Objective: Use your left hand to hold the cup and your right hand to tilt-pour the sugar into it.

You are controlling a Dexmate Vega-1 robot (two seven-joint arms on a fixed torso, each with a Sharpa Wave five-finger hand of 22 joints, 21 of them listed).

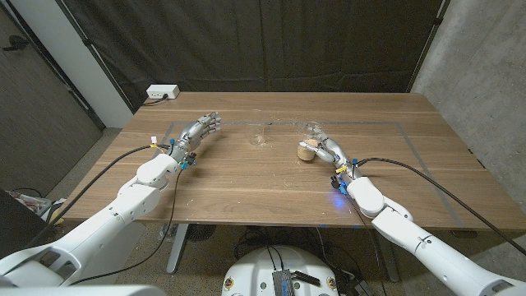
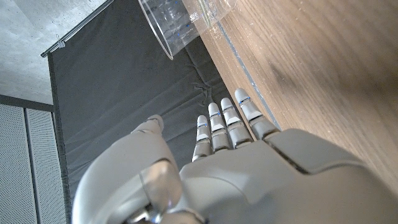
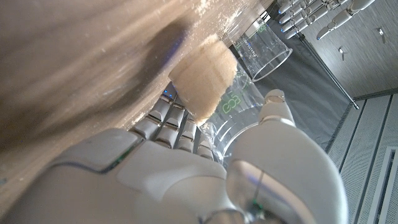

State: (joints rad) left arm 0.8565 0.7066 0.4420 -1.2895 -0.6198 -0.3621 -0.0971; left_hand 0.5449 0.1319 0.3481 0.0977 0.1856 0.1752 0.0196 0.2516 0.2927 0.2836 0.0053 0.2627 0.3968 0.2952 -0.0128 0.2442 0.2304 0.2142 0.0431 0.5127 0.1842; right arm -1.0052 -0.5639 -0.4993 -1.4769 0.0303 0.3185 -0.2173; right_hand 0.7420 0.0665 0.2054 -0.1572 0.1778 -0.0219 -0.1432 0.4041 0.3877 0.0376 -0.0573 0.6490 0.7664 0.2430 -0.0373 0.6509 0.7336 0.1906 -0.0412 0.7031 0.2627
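Right, my right hand (image 1: 326, 149) is wrapped around the clear sugar cup (image 1: 310, 148), which is held just above the wooden table (image 1: 246, 181) with a tan mound of sugar (image 1: 306, 152) in its bottom; the cup sits inside my fingers, on the side facing my other arm. In the right wrist view the grip is much plainer: my fingers (image 3: 171, 121) curl round one side of the sugar cup (image 3: 233, 109), my thumb (image 3: 273, 106) presses the other, and the sugar (image 3: 204, 78) is packed against the cup's base, off the wood. My left hand (image 1: 200, 129) holds nothing, fingers straight and close together, thumb apart, hovering near the table. The empty cup (image 1: 261, 134) stands well beyond my left fingertips, off toward my right hand, and it lies between the two hands, nearer the sugar cup. From the left wrist I see my left fingers (image 2: 227, 124) stretched out along the table edge with the empty cup (image 2: 180, 22) ahead of them, clearly apart. The right wrist view also catches that empty cup (image 3: 264, 53) just past the sugar cup, with my left hand (image 3: 317, 12) farther off behind it.
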